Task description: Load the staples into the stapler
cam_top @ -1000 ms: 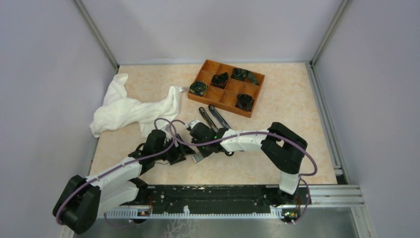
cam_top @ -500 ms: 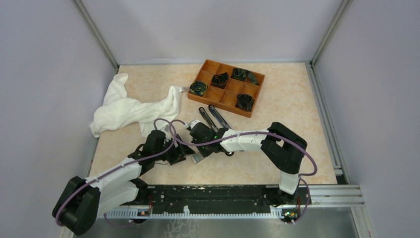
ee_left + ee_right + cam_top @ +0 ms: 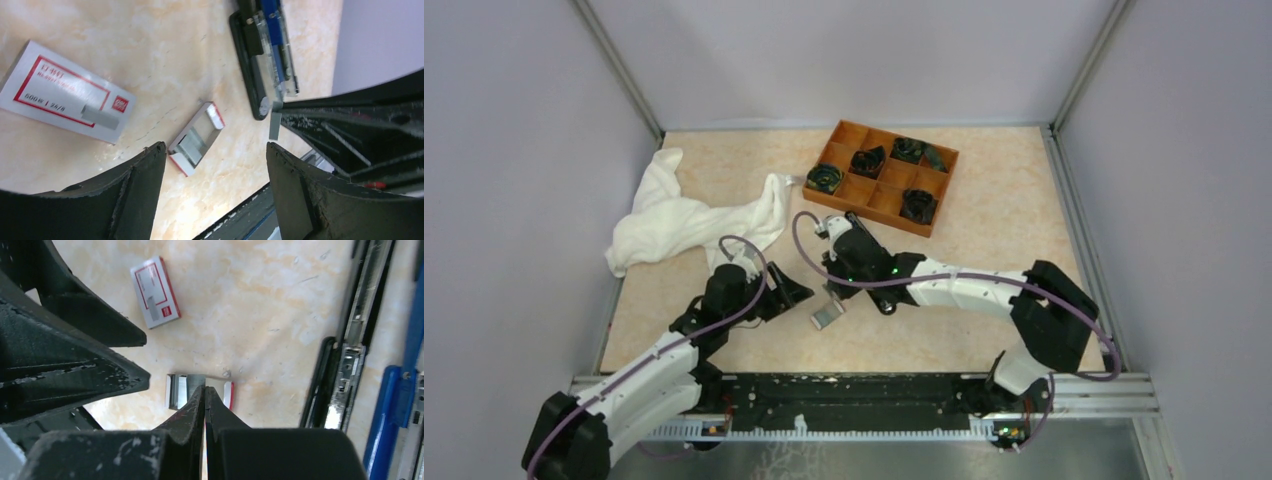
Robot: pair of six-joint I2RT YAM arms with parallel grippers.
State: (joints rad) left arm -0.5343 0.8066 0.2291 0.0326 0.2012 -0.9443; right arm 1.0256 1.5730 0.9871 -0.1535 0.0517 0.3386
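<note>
My right gripper (image 3: 205, 388) (image 3: 832, 289) is shut, pinching a thin grey strip of staples (image 3: 275, 125) at its fingertips, well above the table. Right under it lies the open inner tray of the carton (image 3: 200, 390) (image 3: 826, 316) (image 3: 196, 139), with more staples in it. The white, red-labelled carton sleeve (image 3: 155, 292) (image 3: 65, 98) lies flat further left. To the right of the tray, the black stapler (image 3: 350, 342) lies opened out with its silver channel bare. My left gripper (image 3: 214, 147) (image 3: 796, 293) stands open and empty just left of the tray.
A blue-and-black stapler (image 3: 400, 390) (image 3: 272, 47) lies alongside the black one. An orange divided tray (image 3: 844, 188) with dark coiled items sits at the back. A crumpled white towel (image 3: 694, 220) lies at the left. The metal rail (image 3: 874, 395) runs along the near edge.
The right gripper closed and drew up and back from the carton tray, which now shows in the top view. The left gripper shifted slightly away and stayed open.
</note>
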